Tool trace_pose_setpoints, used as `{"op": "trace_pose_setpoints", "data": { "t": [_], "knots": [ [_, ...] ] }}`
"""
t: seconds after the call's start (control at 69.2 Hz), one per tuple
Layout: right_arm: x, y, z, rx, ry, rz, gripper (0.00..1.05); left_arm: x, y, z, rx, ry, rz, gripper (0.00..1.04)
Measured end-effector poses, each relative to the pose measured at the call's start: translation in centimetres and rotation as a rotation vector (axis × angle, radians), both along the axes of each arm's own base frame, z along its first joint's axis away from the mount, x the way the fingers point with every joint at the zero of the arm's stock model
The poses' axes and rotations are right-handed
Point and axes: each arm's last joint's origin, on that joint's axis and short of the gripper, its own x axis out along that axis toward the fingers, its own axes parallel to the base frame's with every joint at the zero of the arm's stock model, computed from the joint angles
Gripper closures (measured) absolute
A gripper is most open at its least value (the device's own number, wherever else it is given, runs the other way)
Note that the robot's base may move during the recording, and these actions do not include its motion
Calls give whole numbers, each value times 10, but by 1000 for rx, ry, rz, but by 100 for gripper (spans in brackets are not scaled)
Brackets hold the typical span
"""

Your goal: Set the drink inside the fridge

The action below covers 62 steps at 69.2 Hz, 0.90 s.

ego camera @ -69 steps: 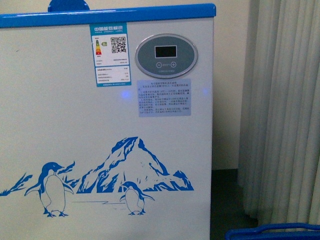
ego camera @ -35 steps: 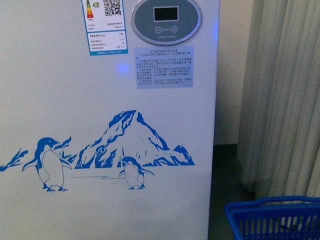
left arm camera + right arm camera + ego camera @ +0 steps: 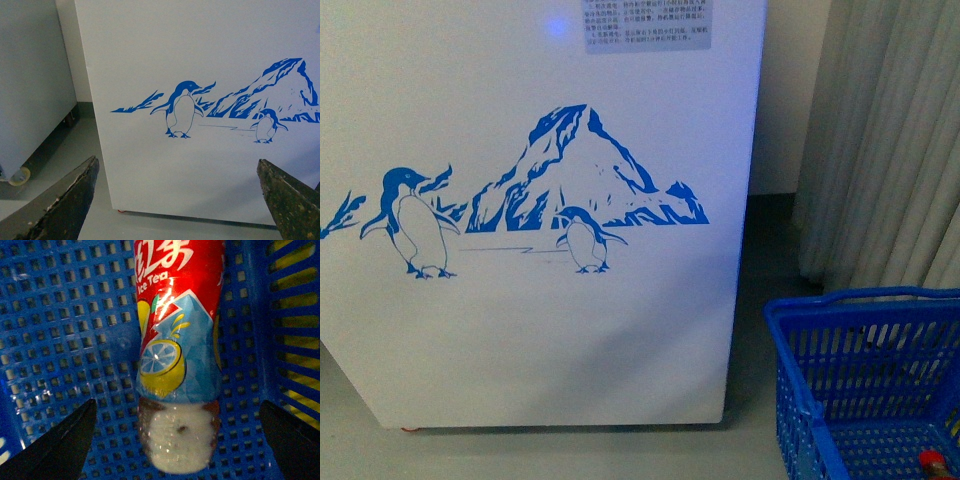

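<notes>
drink (image 3: 175, 340) down in blue basket (image 3: 65, 340) right of fridge (image 3: 540, 300), right gripper (image 3: 177, 440) spread wide, fingers (image 3: 60, 445) either side of its base, no contact, left gripper (image 3: 180, 200) wide too, facing fridge

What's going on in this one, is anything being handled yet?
The drink is in a blue basket on the floor beside the fridge. The right tool hovers over it, open, with a finger on either side but not gripping. The left tool is open and empty, facing the fridge's penguin artwork. The drink has not been picked up, and the fridge's top is out of view.
</notes>
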Motion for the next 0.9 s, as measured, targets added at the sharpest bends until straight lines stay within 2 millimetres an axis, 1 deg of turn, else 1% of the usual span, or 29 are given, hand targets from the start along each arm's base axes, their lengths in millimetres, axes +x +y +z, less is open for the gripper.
{"op": "trace_pose_setpoints", "data": {
  "t": [0.231, 0.39, 0.462, 0.477, 0.506, 0.52, 0.607, 0.636, 0.708, 0.737, 0.824, 0.838, 0.896],
  "knots": [
    [24, -8, -46, 15, 54, -44, 8, 0, 0, 0, 0, 0, 0, 8],
    [34, -10, -68, 12, 86, -77, 8, 0, 0, 0, 0, 0, 0, 8],
    [35, -10, -75, 28, 96, -86, 8, 0, 0, 0, 0, 0, 0, 8],
    [34, -10, -75, 29, 99, -88, 8, 0, 0, 0, 0, 0, 0, 8],
    [35, -9, -75, 31, 101, -91, 11, 0, 0, 0, 0, 0, 0, 8],
    [36, -9, -75, 32, 101, -92, 15, 0, 0, 0, 0, 0, 0, 8],
    [36, -7, -75, 37, 101, -91, 25, 0, 0, 0, 0, 0, 0, 8],
    [35, -6, -73, 41, 101, -92, 31, 0, 0, 0, 0, 0, 0, 8],
    [33, -5, -69, 57, 96, -103, 39, 0, 0, 0, 0, 0, 0, 8],
    [32, -4, -65, 67, 94, -107, 44, 0, 0, 0, 0, 0, 0, 8],
    [28, -2, -53, 96, 82, -119, 52, 0, 0, 0, 0, 0, 0, 8],
    [27, -1, -48, 101, 77, -122, 55, 0, 0, 0, 0, 0, 0, 8],
    [25, 2, -34, 108, 59, -120, 59, 0, 0, 0, 0, 0, 0, 8]
  ]
}}
